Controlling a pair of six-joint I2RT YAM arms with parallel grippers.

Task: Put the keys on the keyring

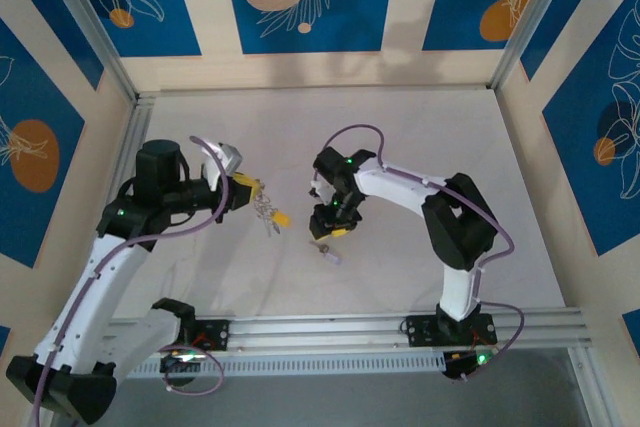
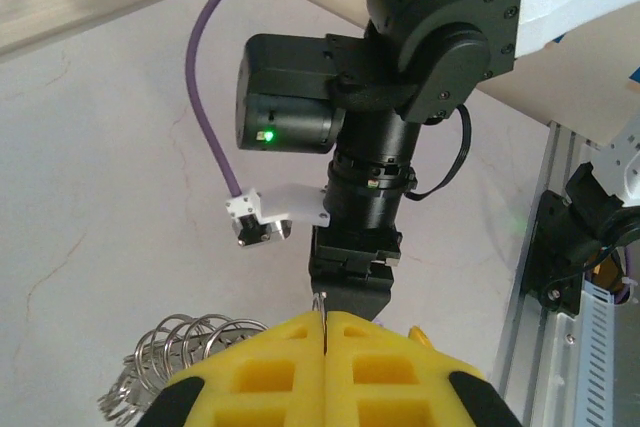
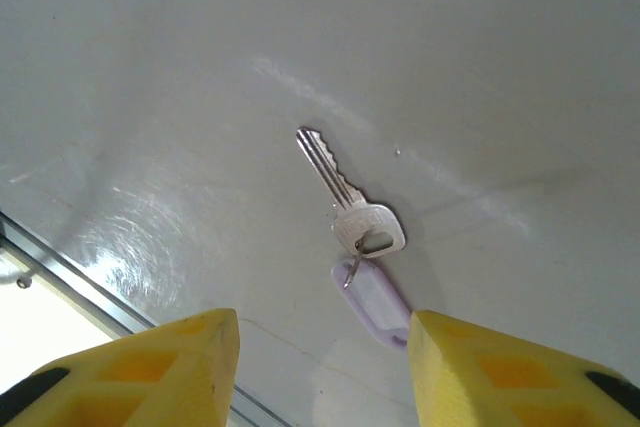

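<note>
Right end effector (image 3: 322,322) spread wide, hanging just above the surface (image 3: 500,67), jaws straddling 1 loose key (image 3: 345,195). The key lies flat, blade pointing away, with a lilac tag (image 3: 377,299) linked to its head by a small split ring. Left end effector (image 2: 325,319) is pressed together on a thin grey wire, apparently the keyring (image 1: 265,205), held clear of the surface with silvery keys and a yellow tag (image 1: 282,218) dangling below. Handling judgement: the key is light, rigid, thin and slick, lying flush, so it is likely to skate or pivot under a pinch. The best hold looks to be across the flat head or the thicker plastic tag. The hanging bunch will probably swing when touched.
</note>
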